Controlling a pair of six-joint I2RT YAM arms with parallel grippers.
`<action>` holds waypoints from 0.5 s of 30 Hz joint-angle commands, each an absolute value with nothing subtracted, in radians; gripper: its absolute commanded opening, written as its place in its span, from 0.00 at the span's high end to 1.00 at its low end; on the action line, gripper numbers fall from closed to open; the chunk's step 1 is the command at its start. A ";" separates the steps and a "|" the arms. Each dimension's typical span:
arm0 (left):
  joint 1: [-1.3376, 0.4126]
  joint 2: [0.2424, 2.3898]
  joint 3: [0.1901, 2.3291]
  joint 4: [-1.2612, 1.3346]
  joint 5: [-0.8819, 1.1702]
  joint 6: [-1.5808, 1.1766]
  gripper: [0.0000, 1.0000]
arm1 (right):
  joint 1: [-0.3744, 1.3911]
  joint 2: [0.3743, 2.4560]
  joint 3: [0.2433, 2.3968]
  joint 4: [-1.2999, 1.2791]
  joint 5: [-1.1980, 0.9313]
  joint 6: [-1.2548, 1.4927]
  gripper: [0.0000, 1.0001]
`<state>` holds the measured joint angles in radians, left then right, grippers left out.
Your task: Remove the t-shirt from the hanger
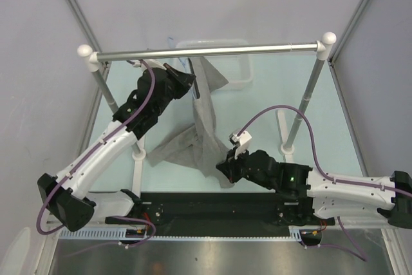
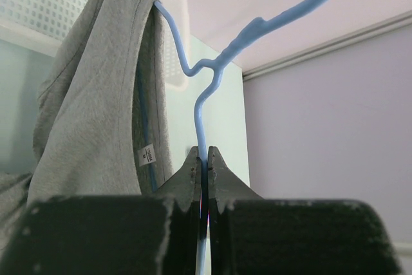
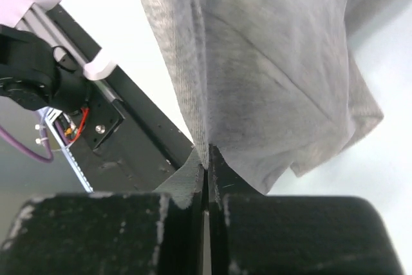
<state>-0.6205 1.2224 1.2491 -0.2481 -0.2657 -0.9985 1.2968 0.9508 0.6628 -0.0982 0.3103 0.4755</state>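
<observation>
Right now I see my left gripper (image 2: 203, 157) clamped tight on the thin light-blue wire hanger (image 2: 198, 111), and the wire runs up from its jaws to the twisted neck. The plain medium-grey soft fabric t-shirt (image 2: 90, 120) drapes over the hanger's shoulder, up and to the left of those jaws, with its neck label just beside them. My right gripper (image 3: 206, 158) is closed on a fold of the same cloth, which rises straight above its fingertips and spreads to the right. From above, the shirt hangs between both grippers, below the thick silver metal rail (image 1: 206, 50).
</observation>
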 commanded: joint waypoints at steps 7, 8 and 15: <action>-0.485 1.305 1.359 -0.106 -0.198 -1.046 1.00 | 1.310 0.916 0.508 -0.054 0.365 0.669 1.00; -0.479 1.316 1.367 -0.103 -0.192 -1.046 1.00 | 1.310 0.916 0.500 -0.055 0.367 0.679 1.00; -0.450 1.393 1.442 -0.098 -0.178 -1.043 1.00 | 1.319 0.874 0.423 -0.075 0.374 0.744 1.00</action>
